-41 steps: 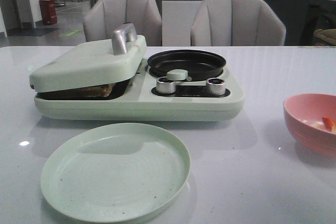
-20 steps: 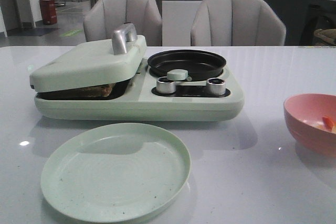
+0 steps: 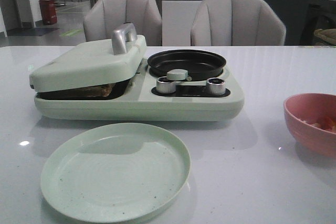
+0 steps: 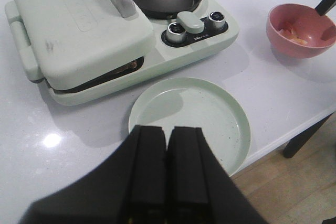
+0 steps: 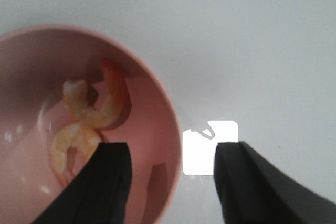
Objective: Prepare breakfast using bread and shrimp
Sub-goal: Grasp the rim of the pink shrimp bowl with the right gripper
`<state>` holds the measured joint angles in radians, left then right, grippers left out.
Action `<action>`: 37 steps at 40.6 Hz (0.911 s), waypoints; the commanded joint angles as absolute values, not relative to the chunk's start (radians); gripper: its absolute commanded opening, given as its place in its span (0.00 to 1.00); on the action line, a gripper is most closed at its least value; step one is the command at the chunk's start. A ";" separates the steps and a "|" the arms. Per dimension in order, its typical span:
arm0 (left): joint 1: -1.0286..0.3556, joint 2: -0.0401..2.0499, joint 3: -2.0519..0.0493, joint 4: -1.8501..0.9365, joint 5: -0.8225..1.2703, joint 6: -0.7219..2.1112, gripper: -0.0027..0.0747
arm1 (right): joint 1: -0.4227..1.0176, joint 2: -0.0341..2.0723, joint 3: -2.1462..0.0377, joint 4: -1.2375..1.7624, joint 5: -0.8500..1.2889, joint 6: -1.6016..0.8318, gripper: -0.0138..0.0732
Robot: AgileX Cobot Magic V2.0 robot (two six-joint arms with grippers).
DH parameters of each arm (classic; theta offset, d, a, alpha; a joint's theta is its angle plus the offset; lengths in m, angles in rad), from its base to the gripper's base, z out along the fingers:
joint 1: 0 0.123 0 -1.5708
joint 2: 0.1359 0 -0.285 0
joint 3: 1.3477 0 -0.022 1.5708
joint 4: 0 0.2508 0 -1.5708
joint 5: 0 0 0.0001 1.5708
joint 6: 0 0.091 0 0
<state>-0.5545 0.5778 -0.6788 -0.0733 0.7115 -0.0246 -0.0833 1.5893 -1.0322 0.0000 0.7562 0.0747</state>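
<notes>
- Mint-green cooker (image 3: pixel 139 85) sits mid-table on the white table (image 3: pixel 252 161). Its lid (image 3: pixel 86 64) is down on the left half but not flush; a gap shows along the front edge.
- Bread (image 3: pixel 97 91) is in that gap, under the lid: a brown crust edge shows in the front view, and a sliver of it in the left wrist view (image 4: pixel 131 65). Can't tell how many slices; most of it is hidden.
- Metal handle (image 3: pixel 123 38) on top of the lid.
- Black round pan (image 3: pixel 186 62) on the cooker's right half, with two knobs (image 3: pixel 166 85) and a small green lever in front of it.
- Pale green plate (image 3: pixel 115 170) lies just in front of the cooker, near the table's front edge.
- Pink bowl (image 3: pixel 310 124) is at the far right of the table, well apart from the cooker.
- Shrimp (image 5: pixel 100 106) lies inside the bowl: curved orange and whitish pieces, looks like more than one but the shot is blurry.
- Left gripper (image 4: pixel 167 174): fingers pressed together, holding nothing, up above the near edge of the plate.
- Right gripper (image 5: pixel 170 182): fingers spread wide, over the bowl's rim. One finger (image 5: pixel 107 182) is over the bowl's inside near the shrimp, the other is outside over the table. Not touching the shrimp.
</notes>
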 commanded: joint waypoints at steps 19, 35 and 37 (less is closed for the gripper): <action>-0.562 0.580 -0.706 -0.083 0.626 -0.031 0.16 | -0.089 1.685 -1.067 -0.008 0.615 0.057 0.46; -0.562 0.580 -0.706 -0.083 0.626 -0.031 0.16 | -0.061 1.645 -1.179 -0.023 0.790 0.000 0.20; -0.562 0.580 -0.706 -0.083 0.626 -0.031 0.16 | -0.036 1.627 -1.222 -0.056 0.822 0.000 0.21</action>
<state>-0.5545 0.5778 -0.6788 -0.0733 0.7081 -0.0246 -0.0620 1.7067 -1.1333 -0.0154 0.7831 0.0211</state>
